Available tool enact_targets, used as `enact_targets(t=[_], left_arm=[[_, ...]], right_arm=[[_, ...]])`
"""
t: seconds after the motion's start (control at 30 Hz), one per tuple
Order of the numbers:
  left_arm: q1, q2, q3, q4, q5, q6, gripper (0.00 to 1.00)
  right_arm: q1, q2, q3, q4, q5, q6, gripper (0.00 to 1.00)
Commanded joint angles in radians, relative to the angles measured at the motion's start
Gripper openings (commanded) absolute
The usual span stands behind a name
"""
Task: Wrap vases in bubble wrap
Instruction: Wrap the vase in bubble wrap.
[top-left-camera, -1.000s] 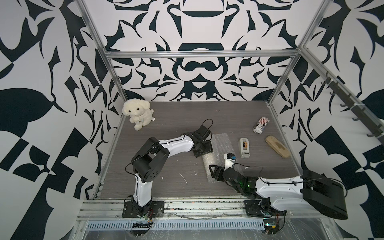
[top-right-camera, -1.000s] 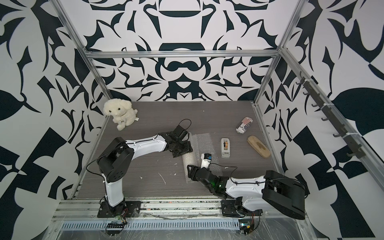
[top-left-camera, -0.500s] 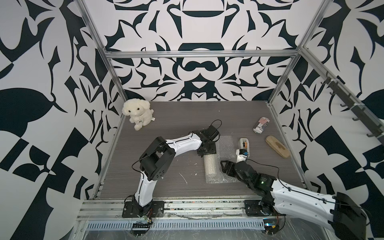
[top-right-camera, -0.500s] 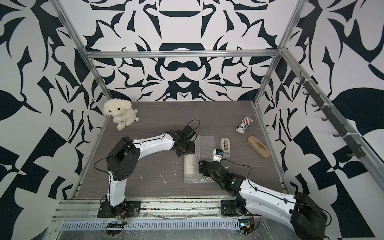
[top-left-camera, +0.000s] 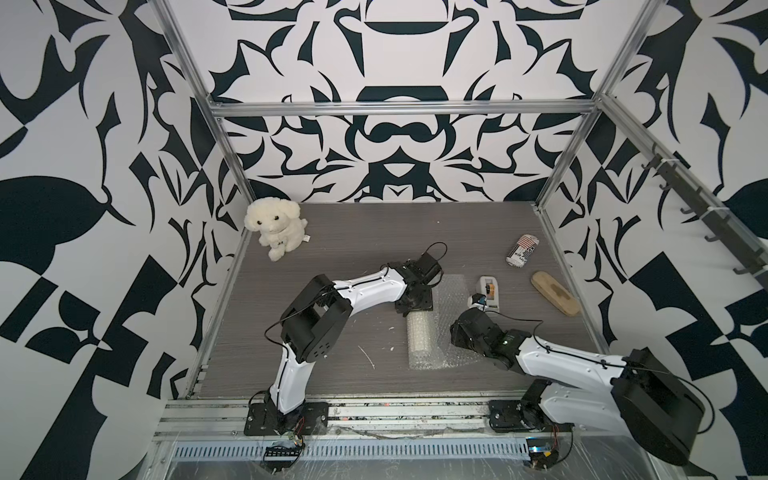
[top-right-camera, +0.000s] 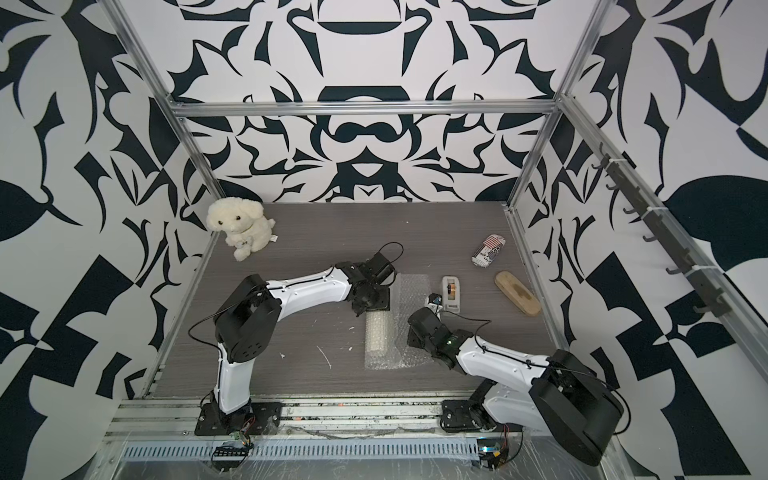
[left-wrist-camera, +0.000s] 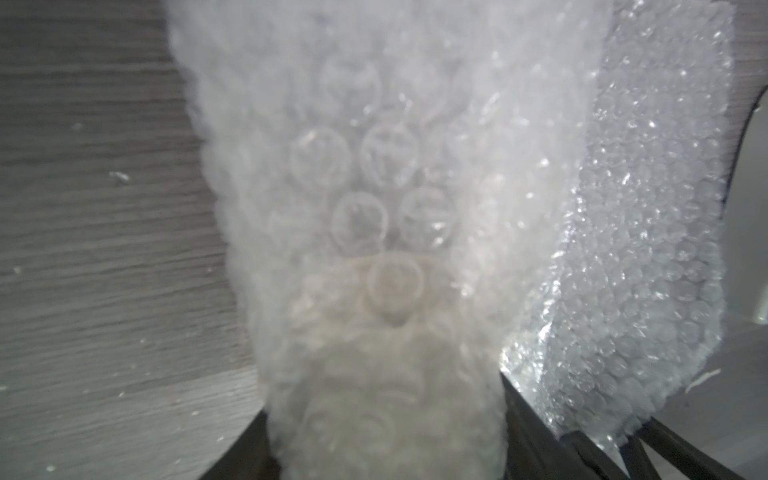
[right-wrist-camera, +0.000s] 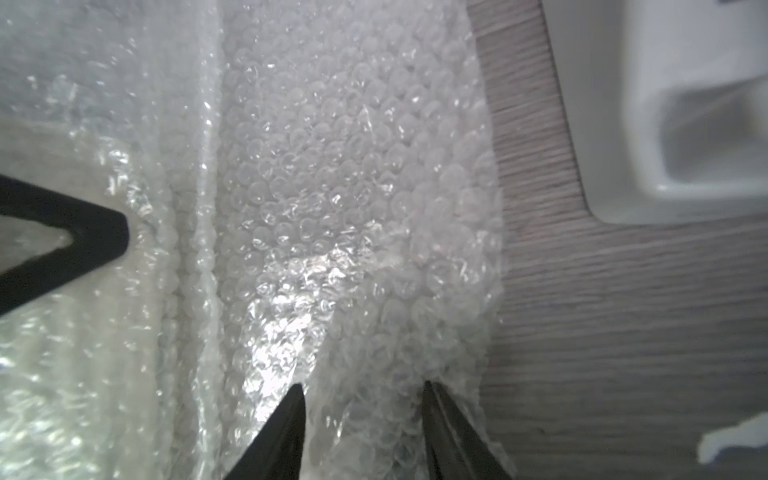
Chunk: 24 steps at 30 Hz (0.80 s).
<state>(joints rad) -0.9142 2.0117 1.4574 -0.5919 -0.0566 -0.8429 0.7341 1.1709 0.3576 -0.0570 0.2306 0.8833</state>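
Progress check: looks well past halfway. Got the vase (left-wrist-camera: 374, 316) rolled up inside bubble wrap (top-left-camera: 422, 336), showing only as a faint cream shape through the layers. Lying on the table (top-left-camera: 332, 257) as 1 roll, between the 2 arms. Remaining, judging from here: bring over the loose flap (top-left-camera: 453, 291) spread flat on the roll's right, then close the ends. Long axis running from far wall toward the robot's base; can't tell which end carries the neck. Left gripper (top-left-camera: 415, 307): fingers set wide, clamping the roll's far end. Right gripper (right-wrist-camera: 363, 399): fingers part-spread, flap's edge bunched between; can't tell whether pinching.
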Motion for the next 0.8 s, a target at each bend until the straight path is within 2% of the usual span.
enact_targets(t=[0.0, 0.27, 0.33, 0.47, 0.77], left_arm=[[-0.017, -0.004, -0.011, -0.123, -0.005, 0.031, 0.53], [-0.072, 0.006, 0.073, -0.264, -0.124, 0.064, 0.53], [-0.095, 0.045, 0.119, -0.325, -0.171, 0.048, 0.55], [-0.101, 0.157, 0.196, -0.418, -0.156, -0.003, 0.54], [-0.096, 0.252, 0.296, -0.537, -0.191, -0.143, 0.48]], right_arm=[[-0.009, 0.024, 0.025, -0.080, 0.030, -0.030, 0.49], [-0.009, 0.020, 0.007, -0.076, 0.036, -0.010, 0.48], [-0.009, 0.007, 0.001, -0.073, 0.027, -0.007, 0.49], [-0.009, -0.049, -0.010, -0.072, 0.025, -0.014, 0.51], [-0.006, -0.399, 0.003, -0.229, -0.007, -0.048, 0.63]])
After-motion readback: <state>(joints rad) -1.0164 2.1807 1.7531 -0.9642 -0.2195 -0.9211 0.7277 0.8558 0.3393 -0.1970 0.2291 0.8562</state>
